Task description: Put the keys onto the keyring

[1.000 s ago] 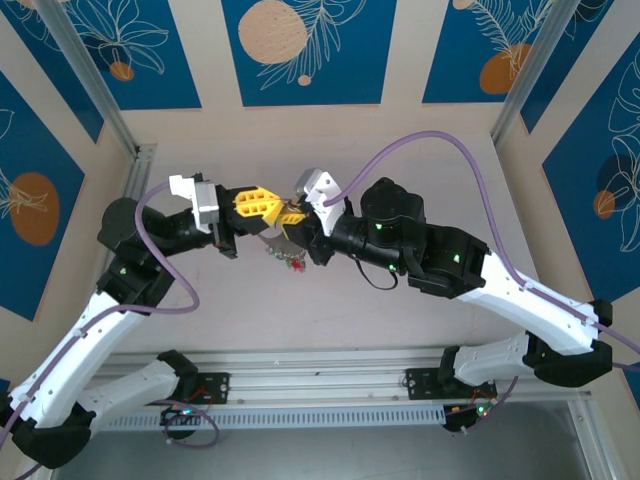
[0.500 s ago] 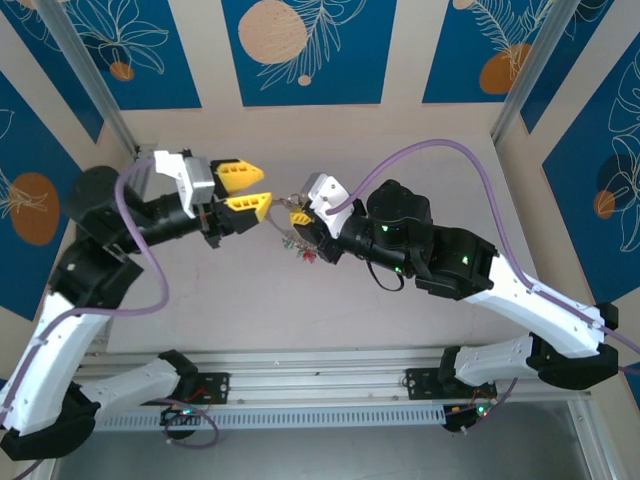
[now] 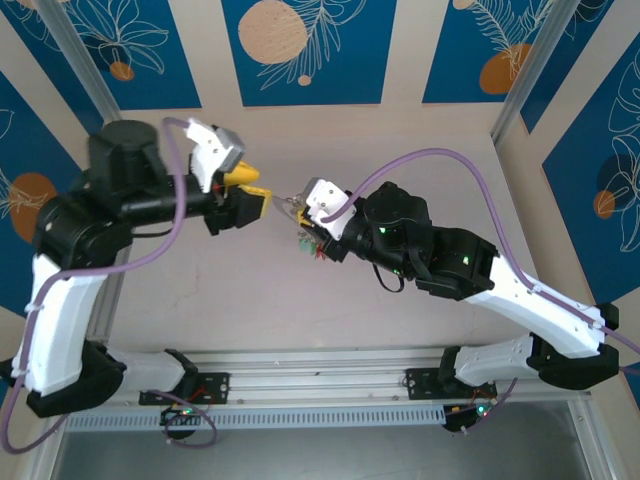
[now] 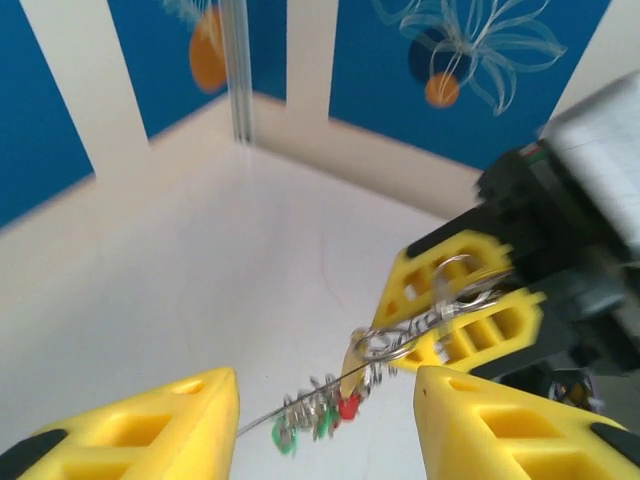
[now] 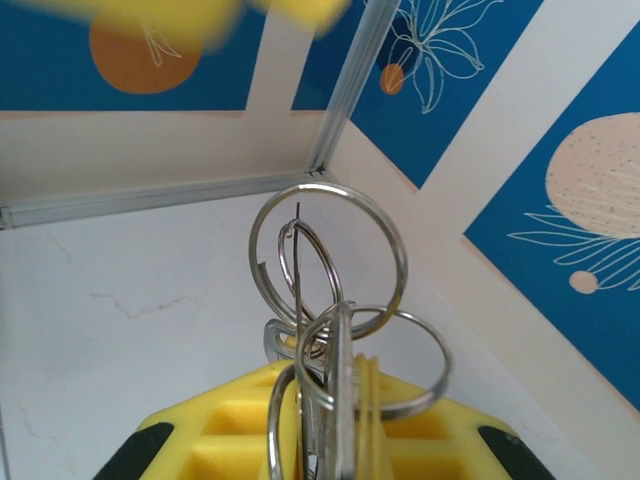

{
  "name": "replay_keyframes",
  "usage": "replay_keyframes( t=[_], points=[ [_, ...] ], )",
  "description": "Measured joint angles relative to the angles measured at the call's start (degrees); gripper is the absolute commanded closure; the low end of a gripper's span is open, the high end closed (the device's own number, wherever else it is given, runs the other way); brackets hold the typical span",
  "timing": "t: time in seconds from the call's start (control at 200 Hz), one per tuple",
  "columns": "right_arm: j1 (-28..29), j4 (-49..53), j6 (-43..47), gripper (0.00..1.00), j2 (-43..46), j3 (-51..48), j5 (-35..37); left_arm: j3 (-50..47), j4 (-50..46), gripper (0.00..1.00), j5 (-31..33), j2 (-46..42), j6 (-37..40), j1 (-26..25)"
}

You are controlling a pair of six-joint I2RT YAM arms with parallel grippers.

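Our left gripper (image 3: 251,188) hangs at mid-left, jaws parted and empty; just right of it, our right gripper (image 3: 296,208) pinches the keyring (image 4: 392,345) tight above the table (image 3: 200,290); green and red tags (image 4: 318,415) dangle beneath; we cannot tell the keys apart among its rings.

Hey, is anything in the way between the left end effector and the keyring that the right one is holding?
Nothing visible. The left end effector stands open, facing the keyring across open air. The right end effector pinches it from the far side, with the tags hanging below.
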State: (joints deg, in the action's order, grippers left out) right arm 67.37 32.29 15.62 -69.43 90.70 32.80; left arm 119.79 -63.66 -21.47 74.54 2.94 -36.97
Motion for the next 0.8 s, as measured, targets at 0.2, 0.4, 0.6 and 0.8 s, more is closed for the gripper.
replay_keyframes(
  t=[0.2, 0.4, 0.6, 0.8],
  points=[
    [0.04, -5.49, 6.97, 1.0, 0.9, -6.08, 2.89, 2.47, -4.94, 0.42, 2.12, 3.98, -3.56, -1.97],
    [-1.57, -8.63, 12.59, 1.0, 0.92, -10.69, 3.19, 6.25, -6.29, 0.44, 2.73, 4.31, -4.15, -3.85],
    [-3.85, -9.55, 14.08, 1.0, 1.01, -11.23, 2.56, 6.51, -6.6, 0.47, 2.64, 5.49, -4.13, -5.25],
    [-4.31, -9.18, 14.19, 1.0, 1.03, -11.23, 1.29, 3.78, -5.6, 0.51, 2.47, 5.77, -4.22, -5.57]
  ],
)
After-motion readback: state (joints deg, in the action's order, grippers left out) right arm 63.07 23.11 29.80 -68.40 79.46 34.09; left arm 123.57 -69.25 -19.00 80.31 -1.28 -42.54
